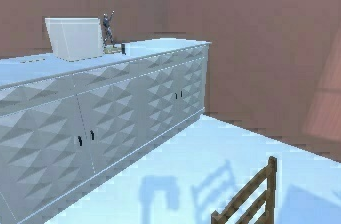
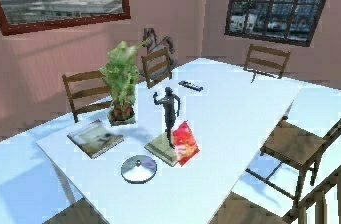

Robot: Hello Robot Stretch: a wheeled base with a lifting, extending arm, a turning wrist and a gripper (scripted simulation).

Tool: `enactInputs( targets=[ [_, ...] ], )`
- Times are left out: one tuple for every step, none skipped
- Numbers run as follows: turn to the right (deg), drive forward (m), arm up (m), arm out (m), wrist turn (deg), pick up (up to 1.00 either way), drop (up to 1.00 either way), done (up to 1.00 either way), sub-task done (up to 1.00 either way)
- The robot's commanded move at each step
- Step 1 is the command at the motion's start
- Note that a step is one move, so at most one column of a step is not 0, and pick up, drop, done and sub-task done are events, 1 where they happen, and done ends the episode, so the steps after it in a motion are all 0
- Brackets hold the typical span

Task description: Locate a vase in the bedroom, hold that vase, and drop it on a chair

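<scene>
Vase [image 2: 124,113] perhaps, a small dark pot under leafy green plant [image 2: 120,72], left of centre on white rectangular table [image 2: 248,110], set as centrepiece. Brown wooden chair [image 2: 86,92] tucked behind for seating. Jaw state: cannot tell.

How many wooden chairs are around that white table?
5 chairs around the table: two on its far side, one at the far end, two on the near side. Others may be cut off below.

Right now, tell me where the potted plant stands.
In the arm side view's left half, the potted plant stands on the white table, beyond the book, left of the statuette.
</scene>
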Motion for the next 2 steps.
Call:
enactInputs(
  targets=[
    [0.0, 0.0, 0.5, 0.0, 0.0, 0.0, 0.0, 0.0, 0.0],
    [0.0, 0.0, 0.34, 0.0, 0.0, 0.0, 0.0, 0.0, 0.0]
  ],
)
